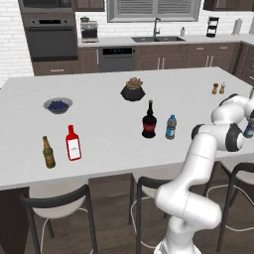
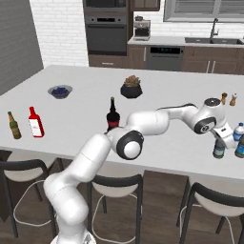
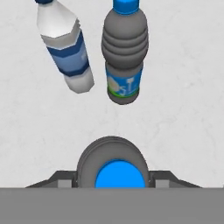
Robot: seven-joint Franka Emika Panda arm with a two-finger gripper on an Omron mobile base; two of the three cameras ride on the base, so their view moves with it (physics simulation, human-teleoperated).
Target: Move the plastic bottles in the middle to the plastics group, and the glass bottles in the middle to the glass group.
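Note:
My gripper point(image 2: 219, 142) reaches far right over the counter and is shut on a plastic bottle point(image 3: 119, 168); its blue cap sits between the fingertips point(image 3: 65, 181) in the hand view. The held bottle point(image 2: 219, 149) hangs upright at counter level, and I cannot tell whether it touches. Just beyond it stand two bottles of the plastics group, one clear point(image 3: 65, 52) and one greyer point(image 3: 125, 52). Another plastic bottle point(image 1: 171, 127) and the black glass bottle point(image 1: 149, 120) stand mid-counter. The glass group is at the left: a beer bottle point(image 1: 48, 152) and a flat red bottle point(image 1: 73, 143).
A dark pot with a plant point(image 1: 133, 91) and a bowl of blue fruit point(image 1: 58, 105) sit further back on the counter point(image 1: 109, 144). Salt and pepper shakers point(image 1: 218, 88) stand at the far right. Stools point(image 1: 59, 206) line the near edge.

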